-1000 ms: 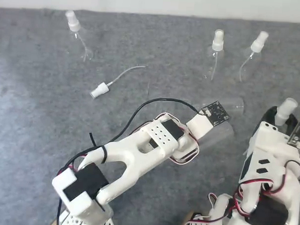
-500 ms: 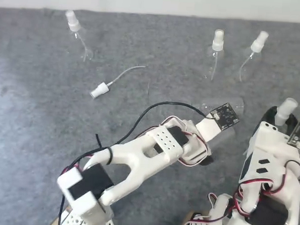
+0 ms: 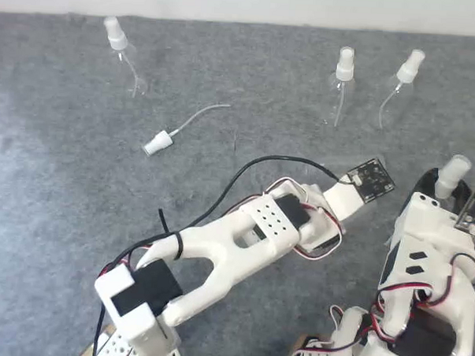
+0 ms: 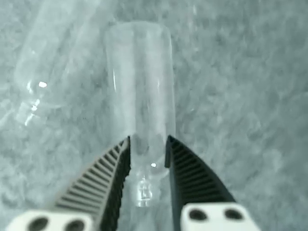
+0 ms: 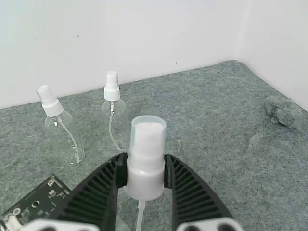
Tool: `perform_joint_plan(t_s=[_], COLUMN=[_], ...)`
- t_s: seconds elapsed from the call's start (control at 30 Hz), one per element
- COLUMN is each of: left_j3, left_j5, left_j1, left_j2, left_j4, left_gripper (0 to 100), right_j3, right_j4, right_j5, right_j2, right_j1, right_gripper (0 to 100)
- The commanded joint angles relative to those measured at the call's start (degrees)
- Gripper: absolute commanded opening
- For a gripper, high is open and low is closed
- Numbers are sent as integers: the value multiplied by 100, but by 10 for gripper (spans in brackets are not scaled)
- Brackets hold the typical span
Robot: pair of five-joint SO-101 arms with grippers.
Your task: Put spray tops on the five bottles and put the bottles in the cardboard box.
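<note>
One thing is being gripped. A clear bottle [image 4: 139, 86] is about to be clamped near its neck by the narrowly parted fingers of the left gripper [image 4: 147, 142], with its body reaching beyond their tips. A spray top [image 5: 147, 144] is being pinched upright by the right gripper [image 5: 146, 163], near that bottle.

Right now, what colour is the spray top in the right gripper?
The spray top is white; clearest in the right wrist view.
</note>
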Motion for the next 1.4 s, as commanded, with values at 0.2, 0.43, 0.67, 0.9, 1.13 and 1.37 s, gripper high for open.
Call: perform_joint_plan(t_s=[0.2,0.43,0.67,0.9,1.13,1.37], left_j3=[514,1657,2141,2237,2229,2202], left_j5=[-44,-70,-396,-369,88,-404], left_j1=[-18,-360,-958,-659,-642,-475], left_j2=[-879,-2163,-3411,-3701,-2910,-2136], left_j4=[809,818,1134,765,-448,-1582], left_gripper=[94,94,94,194,307,308], right_j3=[-53,-53,-53,-53,-53,-53], right_j4=[-127,-119,-127,-127,-119,-127], right_j5=[-53,-53,-62,-62,-62,-44], right_j2=[-40,-40,-40,-40,-40,-40], right_j1=[84,84,84,84,84,84], right_gripper=[7,7,7,7,7,7])
